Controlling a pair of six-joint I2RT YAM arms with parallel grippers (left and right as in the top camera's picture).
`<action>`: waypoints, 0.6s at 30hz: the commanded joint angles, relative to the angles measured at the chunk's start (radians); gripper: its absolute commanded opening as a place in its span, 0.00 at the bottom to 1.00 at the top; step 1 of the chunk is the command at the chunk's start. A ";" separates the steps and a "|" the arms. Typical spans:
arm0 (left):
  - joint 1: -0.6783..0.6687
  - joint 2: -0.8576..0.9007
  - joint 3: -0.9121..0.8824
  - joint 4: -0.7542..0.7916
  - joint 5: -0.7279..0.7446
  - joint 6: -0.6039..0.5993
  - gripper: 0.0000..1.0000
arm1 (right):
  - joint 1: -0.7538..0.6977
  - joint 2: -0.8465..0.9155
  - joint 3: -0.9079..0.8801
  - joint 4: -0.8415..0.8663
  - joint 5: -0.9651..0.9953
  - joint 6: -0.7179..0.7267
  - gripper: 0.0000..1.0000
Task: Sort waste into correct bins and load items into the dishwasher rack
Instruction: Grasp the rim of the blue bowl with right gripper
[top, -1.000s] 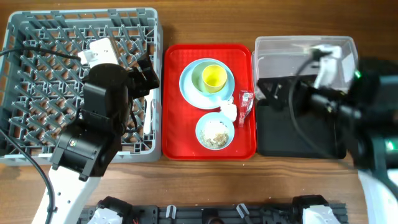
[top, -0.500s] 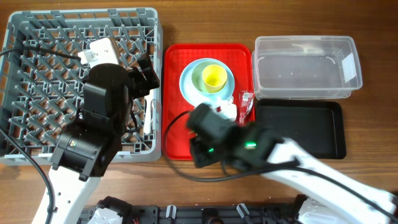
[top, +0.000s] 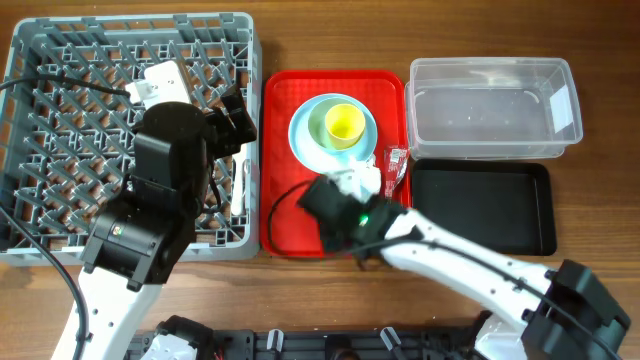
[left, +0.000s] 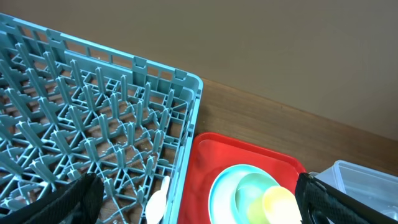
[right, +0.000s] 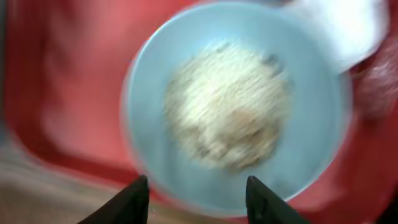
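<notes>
Above red tray (top: 280, 130), right jaws spread over rice-filled bowl (right: 146, 124) (left jaws gape empty).

- Brown wooden table (top: 330, 30) fills the overhead frame.
- Plain brown backdrop (left: 261, 43) spans the top of the left wrist view.
- Black rail (top: 340, 345) runs along the overhead bottom edge.

The rack (top: 60, 120) stands at left, with a utensil (top: 243, 185) lying along its right wall; the serving tray (top: 283, 150) sits just right of it. On that tray's rear half a plate (top: 303, 140) carries a bowl (top: 318, 122) with a cup (top: 343, 124) inside. A tissue (top: 360, 178) and wrapper (top: 396, 165) lie just in front of the plate, and a second bowl (right: 149, 81) holding rice (right: 227, 106) sits beside the tissue. Farther right, the tub (top: 490, 64) stands behind the shallow tray (top: 480, 205).
</notes>
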 joint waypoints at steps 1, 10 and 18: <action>0.005 -0.003 0.004 0.003 0.004 -0.016 1.00 | -0.244 -0.015 0.018 0.032 -0.111 -0.177 0.55; 0.006 -0.003 0.004 0.003 0.004 -0.016 1.00 | -0.500 -0.011 0.001 0.148 -0.374 -0.351 0.47; 0.005 -0.003 0.004 0.003 0.004 -0.017 1.00 | -0.491 -0.063 -0.085 0.261 -0.537 -0.374 0.33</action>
